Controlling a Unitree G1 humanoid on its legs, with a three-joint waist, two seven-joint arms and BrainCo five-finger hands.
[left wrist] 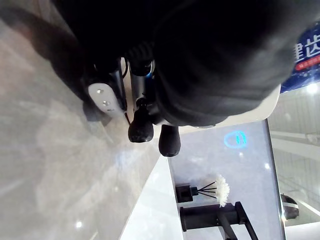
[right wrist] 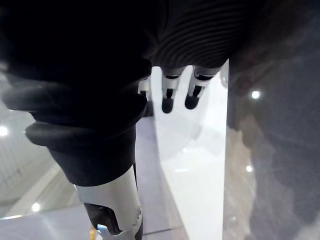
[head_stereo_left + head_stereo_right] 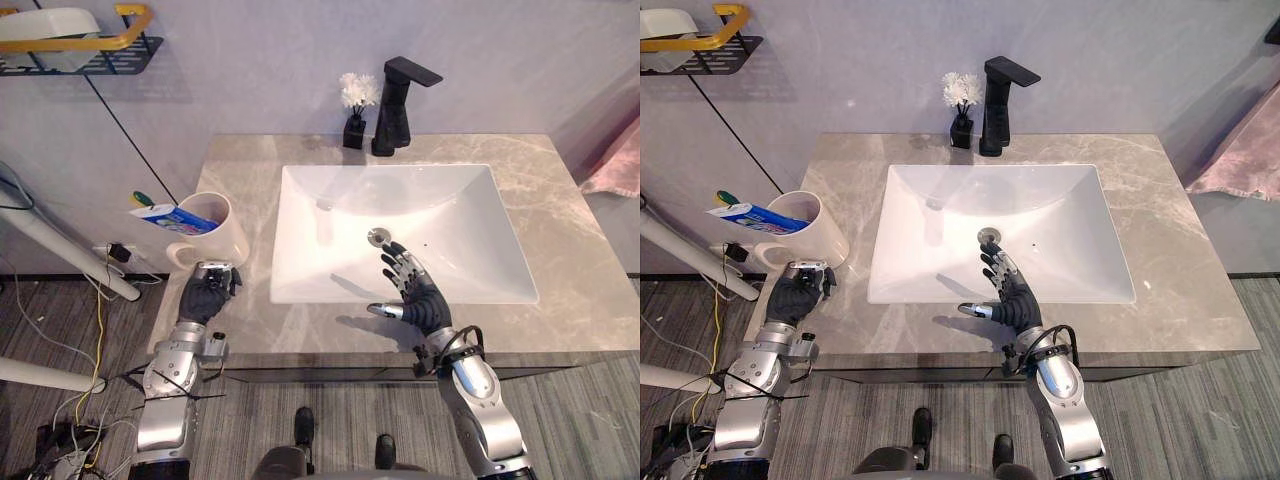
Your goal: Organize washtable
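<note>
Nearest us, the right hand (image 3: 418, 297) hangs over the sink's (image 3: 300, 200) front rim, fingers loosely extended and only slightly apart, holding nothing, tips aimed at the drain (image 3: 378, 237). Left of the sink, the left hand (image 3: 208, 292) sits at the base of the cup (image 3: 232, 240), right against it; whether its fingers grip anything, I can't tell. The cup stands on the counter (image 3: 560, 250) just beside the sink's left edge, mouth up. Out of it leans a toothpaste tube (image 3: 172, 218), long axis pointing away from the sink, with a toothbrush (image 3: 141, 198) just behind. Behind the sink stand the black faucet (image 3: 392, 110) and the flower vase (image 3: 354, 128).
</note>
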